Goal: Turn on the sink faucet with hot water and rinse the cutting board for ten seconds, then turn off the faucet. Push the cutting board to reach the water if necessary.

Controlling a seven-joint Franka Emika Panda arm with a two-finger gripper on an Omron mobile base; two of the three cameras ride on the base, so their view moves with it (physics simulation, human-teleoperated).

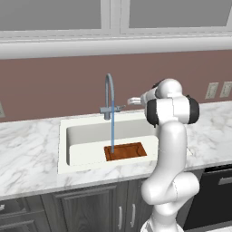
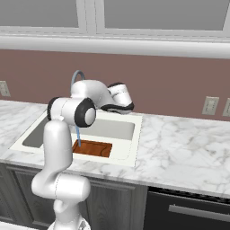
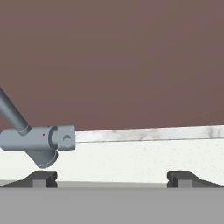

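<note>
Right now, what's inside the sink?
A brown cutting board lies on the sink floor, with the faucet's water falling on its left end. The arm covers the right side.

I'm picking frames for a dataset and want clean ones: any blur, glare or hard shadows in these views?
Left base view: flat, even rendered light; only soft shading inside the sink; water and board crisp. Right base view: equally even, no glare on the counter; the arm hides most of the faucet. Hand view: sharp, the faucet handle clear, open claw tips low.
</note>
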